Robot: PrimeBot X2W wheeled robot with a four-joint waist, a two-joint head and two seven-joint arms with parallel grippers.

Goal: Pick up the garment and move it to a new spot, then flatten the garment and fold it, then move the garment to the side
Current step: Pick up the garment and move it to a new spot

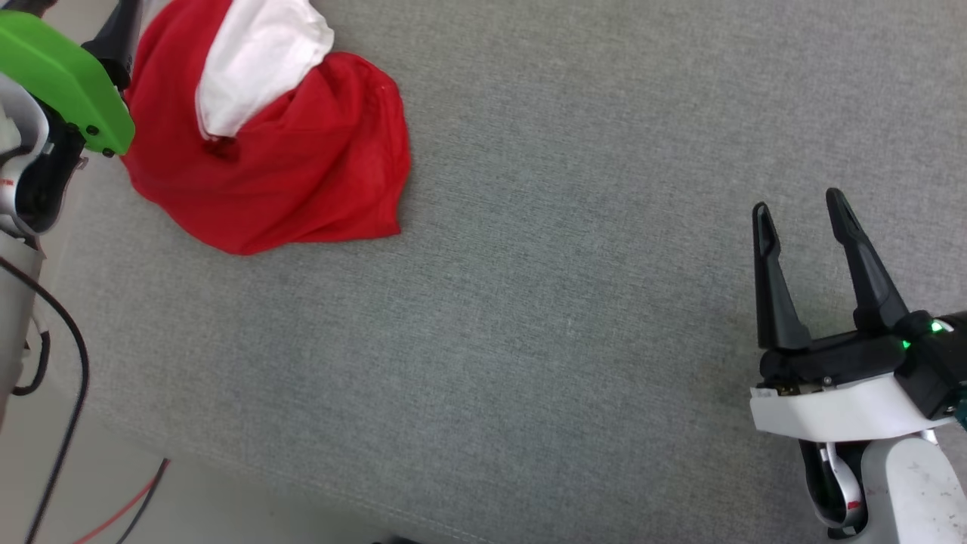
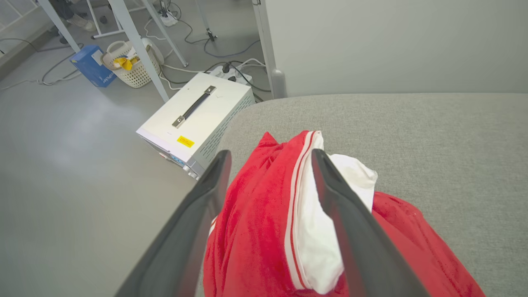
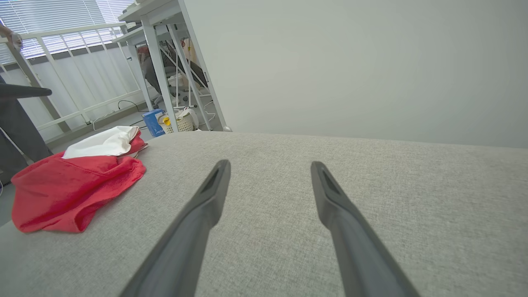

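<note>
On the grey tabletop the garment lies crumpled, white sleeve toward the far edge. The left gripper close by it and the right gripper have fingers spread, empty.

Left end effector, right one, agape

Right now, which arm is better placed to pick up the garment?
Left. The left gripper is open right at the garment, its fingers framing the red-and-white bunch. The right gripper, also open, sits over bare grey surface far across from it.
</note>
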